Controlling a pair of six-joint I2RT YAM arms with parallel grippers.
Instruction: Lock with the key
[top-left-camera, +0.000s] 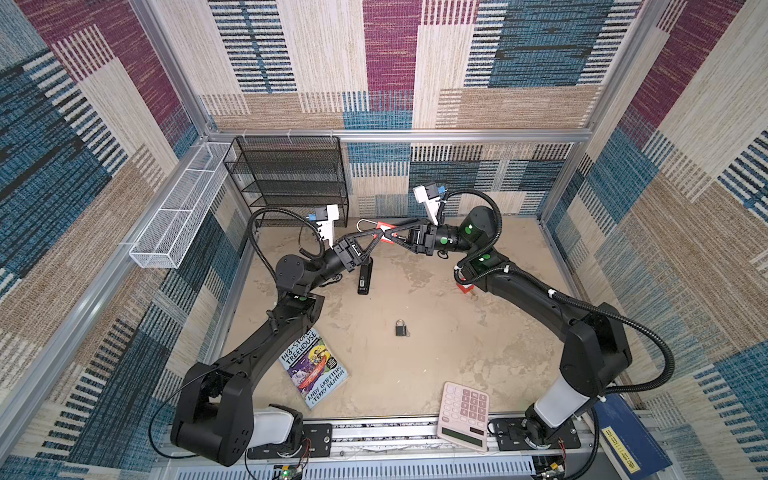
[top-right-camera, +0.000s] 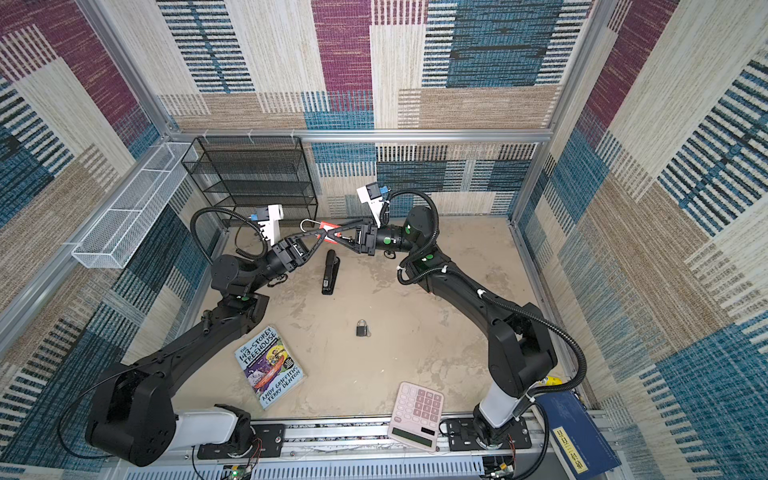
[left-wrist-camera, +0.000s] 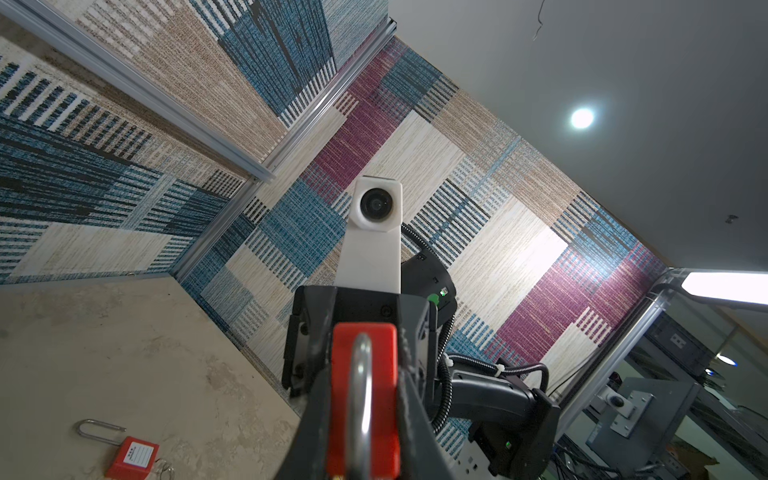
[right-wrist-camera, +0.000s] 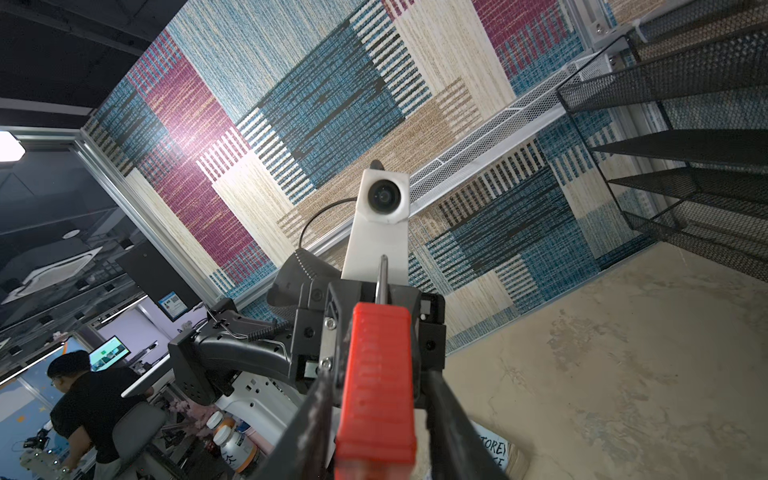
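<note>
I am working over a sandy-coloured table that fills the lower middle of both top views. A black mesh shelf stands at its upper left corner, and a white wire basket hangs on the left wall. A book lies lower left, a pink calculator sits on the bottom edge, and a black stapler lies just above centre.

Both arms meet in the air at upper centre, over the stapler. The left gripper is clamped on the red padlock, whose shackle points up and to the left. The right gripper has its fingers part-way apart around the same lock body, with a thin gap on each side.

A second red padlock lies flat on the table, half hidden under the right arm in the top views. A small black padlock sits at centre.
</note>
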